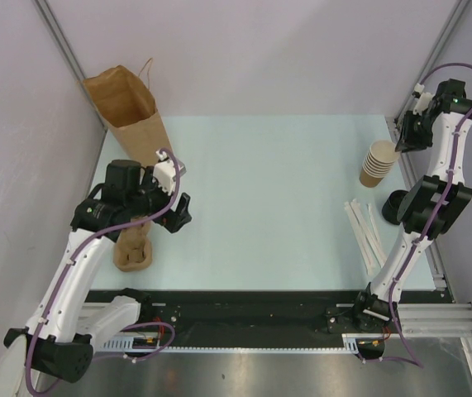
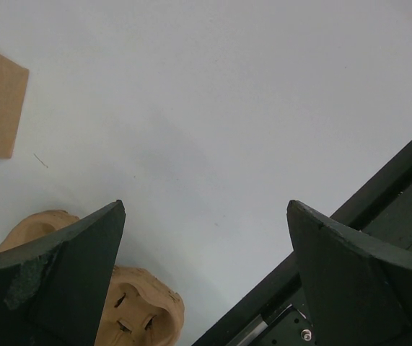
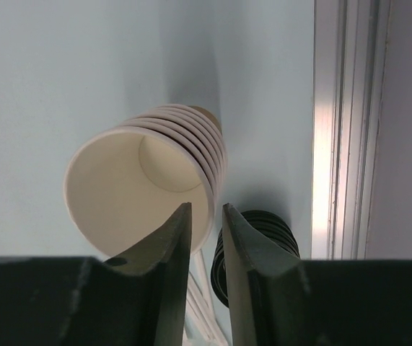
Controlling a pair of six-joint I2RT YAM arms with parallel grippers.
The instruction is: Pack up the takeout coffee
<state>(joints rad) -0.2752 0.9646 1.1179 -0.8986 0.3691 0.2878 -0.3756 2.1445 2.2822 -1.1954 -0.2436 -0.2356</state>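
"Right wrist view, quick: what's yr grip?"

"My right gripper [image 3: 206,210] is almost closed, one finger either side of the wall of the top cup [image 3: 119,194], right at the rim. Not pinching it yet, I think, tho any pad contact is hidden. That cup is nested in the stack of cups [image 3: 206,137], and the black lids [image 3: 260,231] sit just beside the stack."

"And the takeout coffee?"

"No lidded cup shows in any view, so afaik it isn't made up yet. Step in hand, imo: get one cup off the stack."

"How to do that well?"

"Pinch lightly so the paper wall doesn't crease. Lift slowly along the stack's axis. Nested cups stick, so a 2nd may ride up or the stack may tip. If so, a small twist, no yank. My left gripper [image 2: 207,205] is spread wide w/ nothing in it, over the table [image 2: 227,94] by the pulp carrier [image 2: 141,310]. It's well apart from the stack, so no help steadying. The paper bag [image 1: 124,103] stands at the far left corner."
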